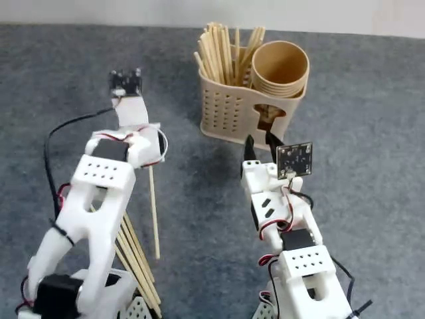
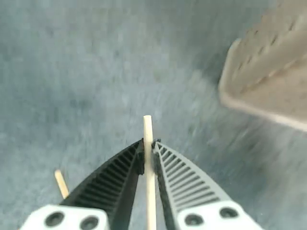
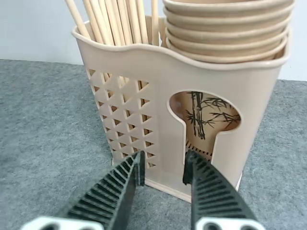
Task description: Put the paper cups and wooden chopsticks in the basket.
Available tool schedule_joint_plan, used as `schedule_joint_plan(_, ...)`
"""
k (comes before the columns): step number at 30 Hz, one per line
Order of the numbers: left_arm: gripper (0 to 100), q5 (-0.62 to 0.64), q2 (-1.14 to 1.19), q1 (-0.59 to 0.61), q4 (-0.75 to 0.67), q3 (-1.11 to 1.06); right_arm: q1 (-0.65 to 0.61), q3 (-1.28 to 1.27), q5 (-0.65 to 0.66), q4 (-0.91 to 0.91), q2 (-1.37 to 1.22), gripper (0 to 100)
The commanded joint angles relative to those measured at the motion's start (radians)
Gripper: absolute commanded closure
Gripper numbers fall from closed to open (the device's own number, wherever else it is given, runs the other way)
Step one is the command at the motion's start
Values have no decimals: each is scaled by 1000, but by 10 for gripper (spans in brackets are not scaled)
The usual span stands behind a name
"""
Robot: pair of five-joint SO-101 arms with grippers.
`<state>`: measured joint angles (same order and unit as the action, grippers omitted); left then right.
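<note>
Left gripper (image 2: 147, 145): black ribbed jaws pinching one pale wooden chopstick (image 2: 147, 127) over the grey carpeted table (image 2: 72, 72).
Right gripper (image 3: 163, 167): jaws partly spread, just in front of the beige perforated plastic basket (image 3: 124, 81), which holds stacked tan paper cups (image 3: 225, 28) and upright wooden chopsticks (image 3: 110, 19).

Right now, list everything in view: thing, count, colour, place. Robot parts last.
basket: one, beige, far middle of the table.
paper cups: one nested stack, count unclear, tan, in the basket's right compartment.
standing chopsticks: a bundle, pale wood, upright in the basket's left compartment.
held chopstick: one, pale wood, clamped in the left gripper.
loose chopsticks: several, pale wood, lying on the table by the left arm's base.
table: one, grey covering.
left gripper: black fingers, shut on the held chopstick.
right gripper: black fingers, open, close before the basket's cutout side.
</note>
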<state>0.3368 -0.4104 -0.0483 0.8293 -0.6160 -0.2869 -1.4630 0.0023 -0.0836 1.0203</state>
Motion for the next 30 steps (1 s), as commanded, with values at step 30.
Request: schedule_joint_plan(30,994,11,-148,-113,-755,358,-7,2,-2,-24,28,854)
